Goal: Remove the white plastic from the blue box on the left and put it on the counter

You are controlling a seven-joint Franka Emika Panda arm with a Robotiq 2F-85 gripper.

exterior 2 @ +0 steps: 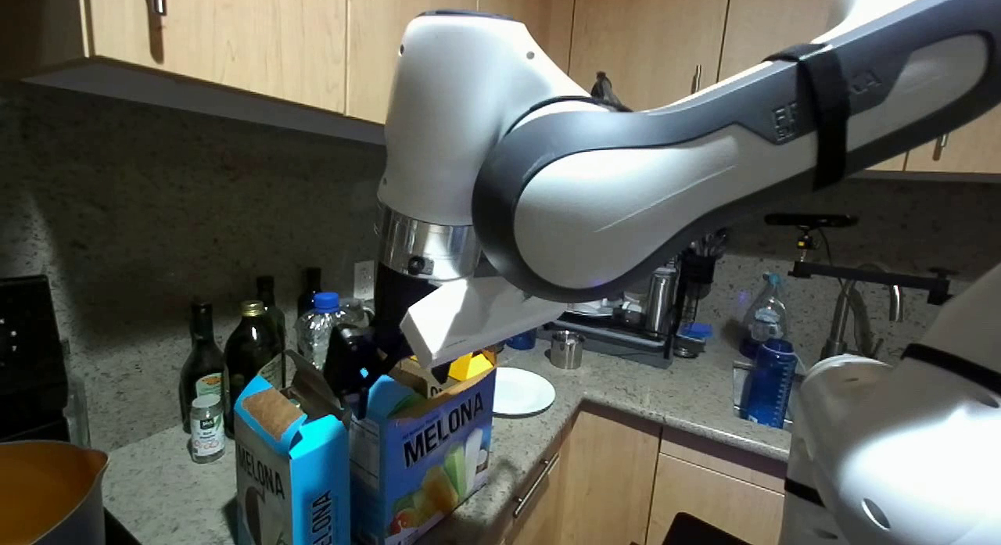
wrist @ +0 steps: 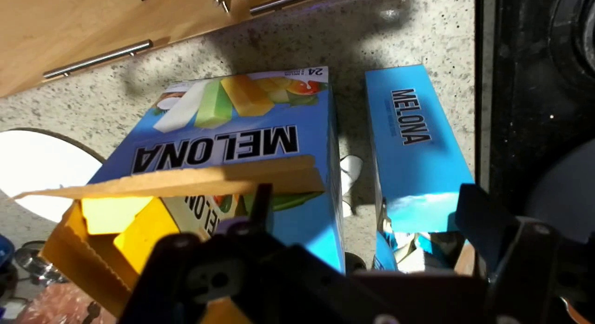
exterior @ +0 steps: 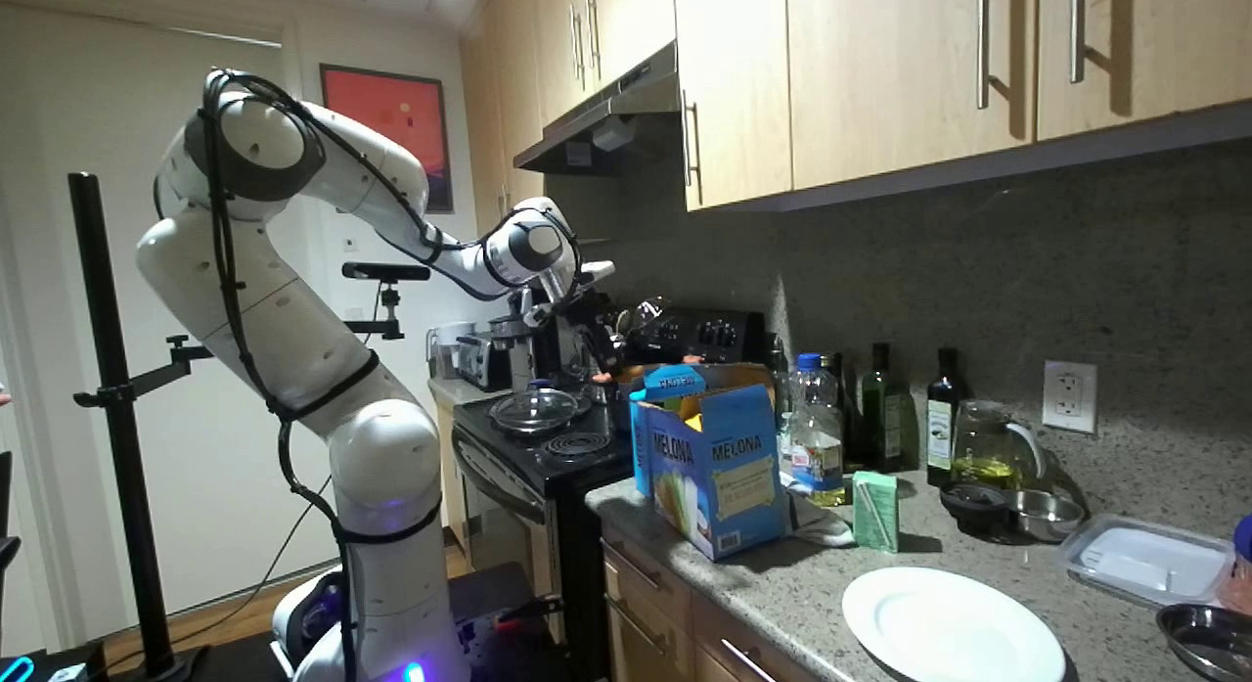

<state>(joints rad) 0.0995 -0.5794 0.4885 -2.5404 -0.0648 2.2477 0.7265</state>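
Two blue MELONA boxes stand on the speckled counter (exterior: 782, 594). The narrow blue box (exterior 2: 321, 482) is on the left in both exterior views and on the right in the wrist view. Its top flaps are raised, and crumpled white and blue material (wrist: 413, 259) shows in its opening; I cannot tell whether this is the white plastic. Beside it is the wider blue box (exterior 2: 438, 467) with yellow packs inside. Over the tops of both boxes hangs my gripper (wrist: 366, 194), open. One finger (wrist: 264, 203) is above the wide box, the opposite one above the narrow box's outer side.
Bottles (exterior 2: 250, 349) and a clear blue-capped bottle (exterior: 817, 428) stand behind the boxes. A white cloth (exterior: 822, 525) and green packet (exterior: 875, 511) lie beside the wide box, near a white plate (exterior: 954, 623). The black stove (exterior: 577, 447) and a pot (exterior 2: 55, 498) border the narrow box's side.
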